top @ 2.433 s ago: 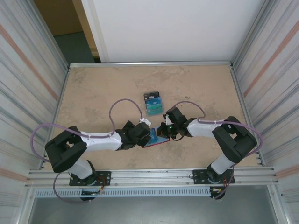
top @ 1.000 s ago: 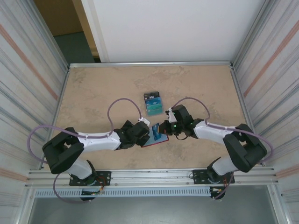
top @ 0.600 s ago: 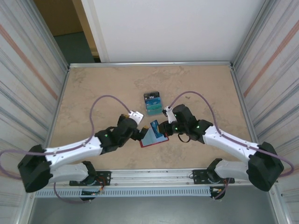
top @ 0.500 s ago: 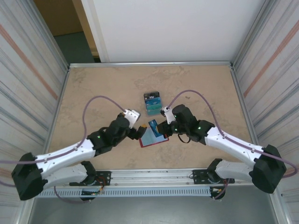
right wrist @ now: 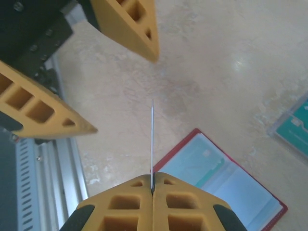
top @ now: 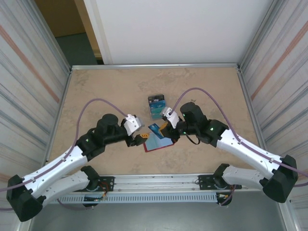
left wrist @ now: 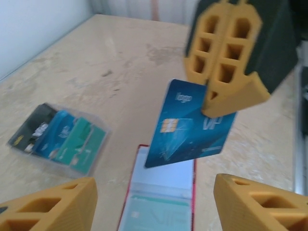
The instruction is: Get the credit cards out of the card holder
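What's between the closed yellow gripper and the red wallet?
A blue credit card. The right gripper pinches it, and it hangs over the open red wallet, as the left wrist view shows.

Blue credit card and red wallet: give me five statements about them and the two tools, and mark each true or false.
1. The right tool is shut on the blue plastic credit card. True.
2. The red leather-like folding card holder lies closed. False: it lies open on the beige table, its pale clear sleeves facing up.
3. The left tool grips the blue card too. False: its fingers stand apart and touch nothing.
4. A pile of blue, teal and dark cards lies on the table apart from the holder. True.
5. The blue card lies flat inside a sleeve. False: it is out of the sleeves, pinched by one edge.
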Robot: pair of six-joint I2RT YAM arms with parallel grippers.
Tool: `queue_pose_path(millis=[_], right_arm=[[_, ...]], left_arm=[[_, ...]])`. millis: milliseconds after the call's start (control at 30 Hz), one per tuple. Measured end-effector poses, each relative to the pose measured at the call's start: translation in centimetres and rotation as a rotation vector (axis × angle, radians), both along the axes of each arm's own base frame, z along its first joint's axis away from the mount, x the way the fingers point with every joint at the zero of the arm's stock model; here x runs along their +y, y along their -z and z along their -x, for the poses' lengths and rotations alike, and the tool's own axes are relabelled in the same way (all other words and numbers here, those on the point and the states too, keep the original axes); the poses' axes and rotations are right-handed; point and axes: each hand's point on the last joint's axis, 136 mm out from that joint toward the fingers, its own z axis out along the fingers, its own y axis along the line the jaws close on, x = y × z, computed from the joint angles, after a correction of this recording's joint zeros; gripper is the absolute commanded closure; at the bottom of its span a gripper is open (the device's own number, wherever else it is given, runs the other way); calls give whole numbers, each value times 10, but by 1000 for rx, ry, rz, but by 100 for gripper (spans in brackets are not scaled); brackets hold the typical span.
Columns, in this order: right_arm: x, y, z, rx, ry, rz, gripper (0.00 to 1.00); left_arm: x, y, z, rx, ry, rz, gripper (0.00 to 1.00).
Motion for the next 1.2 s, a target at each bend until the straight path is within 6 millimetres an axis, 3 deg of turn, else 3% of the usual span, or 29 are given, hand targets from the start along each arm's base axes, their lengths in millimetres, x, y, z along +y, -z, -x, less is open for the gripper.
queue_pose_path(millis=[267,367,467,600,667,767,867,1067,1200], right_arm=[[7,-8,14,-10,-115,34,100],[10,-4,16,-2,-140,58,100],[11,1,20,13,-163,75,100],[9,5,21,8,-172,93,100],[9,4,20,5,-167,92,79],[6,-2,12,-17,-122,65,57],[-4,-12,4,-53,-55,5,48],[-32,-24,-16,-69,127,-173,39],[-33,-20,-24,11,175,-312,37]], left_arm=[[-20,5,14,35,171,-53,52],[-26,8,20,45,214,-65,73],[-30,11,23,49,243,-79,100],[-32,14,27,66,263,-87,100],[-32,14,27,64,262,-85,100],[-33,11,26,50,256,-75,100],[-28,12,22,36,206,-62,100],[-11,8,10,26,29,48,100],[-3,1,3,67,-83,186,100]])
